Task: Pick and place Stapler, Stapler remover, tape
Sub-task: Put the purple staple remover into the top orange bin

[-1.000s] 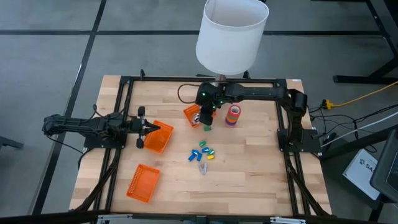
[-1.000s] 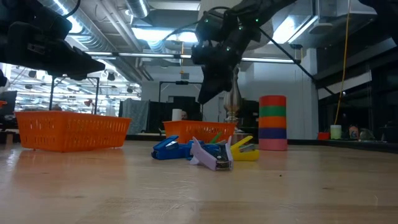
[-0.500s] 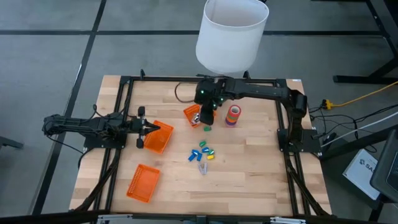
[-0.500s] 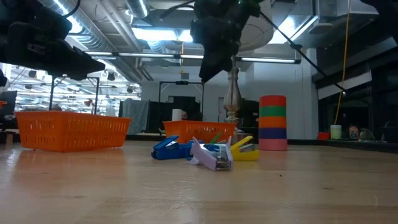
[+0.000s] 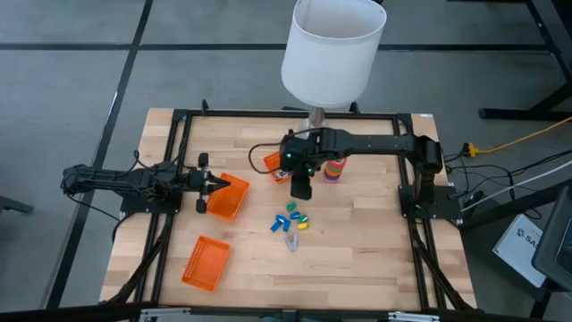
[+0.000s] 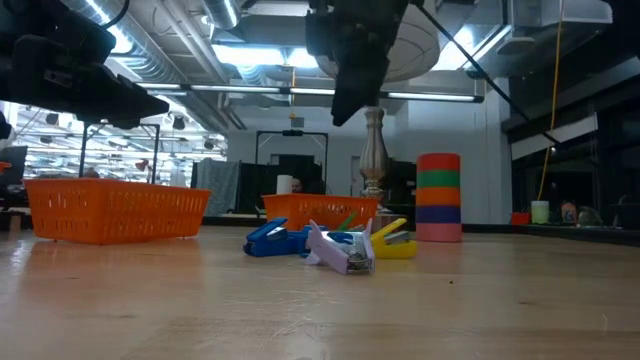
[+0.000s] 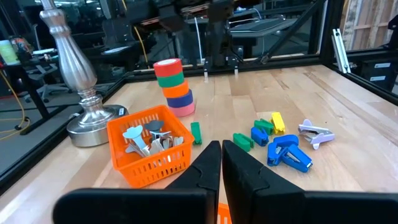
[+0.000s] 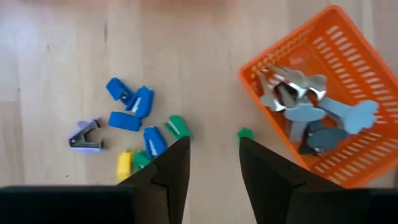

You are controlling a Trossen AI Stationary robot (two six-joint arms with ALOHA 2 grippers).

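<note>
Your right gripper (image 5: 301,190), released and empty, hangs beside the basket (image 5: 276,164), nearer the staplers (image 5: 291,217) than the clenched left gripper (image 5: 212,186).

Tape (image 7: 174,86): rolls stacked upright in one column, red on top, then green, orange, blue, pink at the bottom. Small staplers (image 8: 129,107), blue, green and yellow, lie scattered mid-table. Lilac remover (image 8: 85,136) just beside them. Grey removers (image 8: 311,115) piled in an orange basket (image 8: 348,56).
</note>
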